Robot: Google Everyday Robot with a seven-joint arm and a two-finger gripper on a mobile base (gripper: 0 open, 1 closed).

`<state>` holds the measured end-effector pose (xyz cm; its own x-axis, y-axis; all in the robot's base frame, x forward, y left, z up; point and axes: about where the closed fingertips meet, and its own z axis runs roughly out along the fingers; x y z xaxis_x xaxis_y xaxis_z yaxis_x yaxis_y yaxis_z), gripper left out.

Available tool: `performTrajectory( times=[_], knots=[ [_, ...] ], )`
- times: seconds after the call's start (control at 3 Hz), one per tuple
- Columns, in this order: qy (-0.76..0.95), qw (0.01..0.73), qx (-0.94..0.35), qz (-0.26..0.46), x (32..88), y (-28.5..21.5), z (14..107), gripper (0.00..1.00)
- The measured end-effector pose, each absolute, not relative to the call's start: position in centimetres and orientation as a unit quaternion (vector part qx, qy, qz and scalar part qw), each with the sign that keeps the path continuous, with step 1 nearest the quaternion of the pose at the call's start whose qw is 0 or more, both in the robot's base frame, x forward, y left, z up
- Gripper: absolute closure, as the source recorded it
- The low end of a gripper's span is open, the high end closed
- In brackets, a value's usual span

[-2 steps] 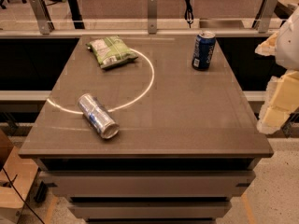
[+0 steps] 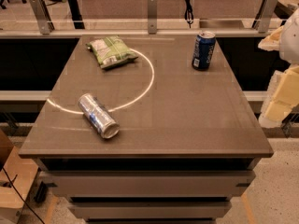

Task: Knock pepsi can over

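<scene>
The pepsi can [image 2: 203, 50], dark blue with white lettering and a silver top rim, stands upright near the far right corner of the brown table [image 2: 187, 120]. My gripper [image 2: 279, 99], cream-coloured, hangs at the right edge of the view, off the table's right side. It is nearer to me than the can and well apart from it. It holds nothing that I can see.
A silver and pale blue can [image 2: 98, 115] lies on its side at the front left of the table. A green snack bag [image 2: 111, 51] lies at the far left. A rail with metal posts [image 2: 152, 13] runs behind the table. A cardboard box [image 2: 11, 181] stands on the floor at the left.
</scene>
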<state>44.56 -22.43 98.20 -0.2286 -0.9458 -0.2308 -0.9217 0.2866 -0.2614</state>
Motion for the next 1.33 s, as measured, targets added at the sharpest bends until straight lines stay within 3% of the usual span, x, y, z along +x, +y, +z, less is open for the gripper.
performTrajectory(
  times=[0.67, 1.0, 1.33],
  knots=[
    [0.763, 0.330, -0.555, 0.040, 50.9, -27.1, 99.3, 0.00],
    [0.746, 0.390, -0.529, 0.105, 54.7, -26.4, 100.0, 0.00],
    [0.740, 0.403, -0.525, 0.117, 55.4, -26.2, 100.4, 0.00]
  ],
)
